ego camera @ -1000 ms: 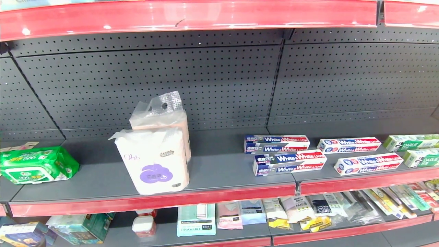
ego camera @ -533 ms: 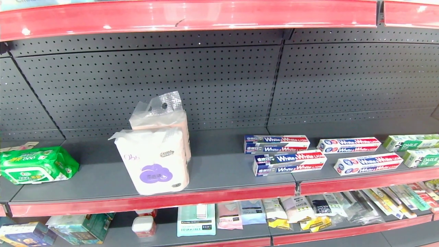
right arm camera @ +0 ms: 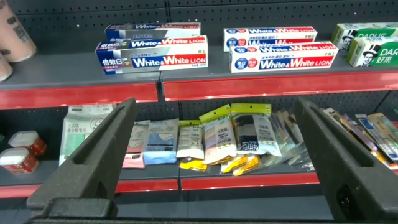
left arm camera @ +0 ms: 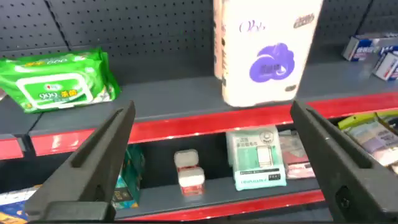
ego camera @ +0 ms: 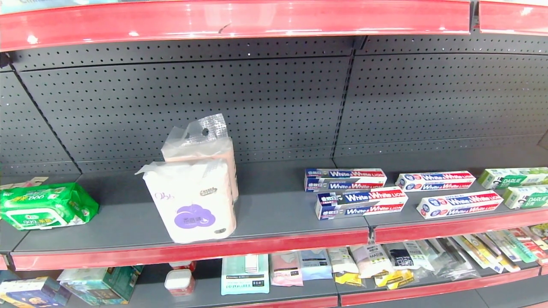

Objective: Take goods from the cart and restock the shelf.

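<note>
The shelf [ego camera: 274, 201] ahead of both sets of jaws looks only partly stocked to me, with wide stretches lying bare. Two packs of paper rolls [ego camera: 192, 205] stand straight ahead of my left jaws, one behind the other, with a green pack of wipes [ego camera: 43, 205] farther to the left. Toothpaste boxes [ego camera: 361, 203] lie ahead of my right jaws. Both pairs are spread apart and hold nothing, so the next item must come from the cart.

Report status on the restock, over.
Left claw open, empty. Right claw open, empty. Toilet paper pack upright on shelf, at front edge. Bare shelf between it and toothpaste boxes; nothing in the way.
</note>
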{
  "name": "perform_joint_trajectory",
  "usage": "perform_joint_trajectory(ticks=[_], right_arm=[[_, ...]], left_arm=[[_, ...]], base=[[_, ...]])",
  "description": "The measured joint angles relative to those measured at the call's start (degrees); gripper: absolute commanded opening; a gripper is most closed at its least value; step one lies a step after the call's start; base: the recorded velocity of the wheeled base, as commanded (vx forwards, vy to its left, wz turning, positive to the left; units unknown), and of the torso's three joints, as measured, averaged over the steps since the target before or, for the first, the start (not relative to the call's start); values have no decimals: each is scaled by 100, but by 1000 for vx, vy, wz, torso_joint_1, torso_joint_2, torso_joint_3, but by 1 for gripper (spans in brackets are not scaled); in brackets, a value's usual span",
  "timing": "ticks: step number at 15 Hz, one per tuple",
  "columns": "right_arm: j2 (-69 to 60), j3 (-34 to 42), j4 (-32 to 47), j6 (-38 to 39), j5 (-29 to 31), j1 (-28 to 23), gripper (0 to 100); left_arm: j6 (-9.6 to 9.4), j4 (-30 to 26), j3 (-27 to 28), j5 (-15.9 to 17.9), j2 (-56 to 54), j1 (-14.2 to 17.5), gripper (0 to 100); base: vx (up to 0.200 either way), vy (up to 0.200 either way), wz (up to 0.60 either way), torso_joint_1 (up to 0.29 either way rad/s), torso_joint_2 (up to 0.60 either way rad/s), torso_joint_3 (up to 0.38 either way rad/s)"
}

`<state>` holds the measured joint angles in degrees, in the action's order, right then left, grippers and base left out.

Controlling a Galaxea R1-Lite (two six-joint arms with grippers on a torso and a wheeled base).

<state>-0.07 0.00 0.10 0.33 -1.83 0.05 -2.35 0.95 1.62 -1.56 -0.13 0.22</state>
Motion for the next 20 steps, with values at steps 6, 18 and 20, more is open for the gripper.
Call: perform_joint_trajectory(ticks=[6, 18, 20], right_arm=[[0, 0, 0, -4, 0, 2, 100], [0, 0, 0, 0, 6, 0, 100], [0, 0, 0, 0, 6, 2, 100]], left_arm=[[-87, 241, -155, -936, 0, 0, 100], [96, 116, -135, -1584, 2, -1, 100], [46, 187, -146, -544, 2, -4, 100]], base=[[0, 0, 0, 0, 0, 0], [0, 0, 0, 0, 0, 0], [0, 0, 0, 0, 0, 0]])
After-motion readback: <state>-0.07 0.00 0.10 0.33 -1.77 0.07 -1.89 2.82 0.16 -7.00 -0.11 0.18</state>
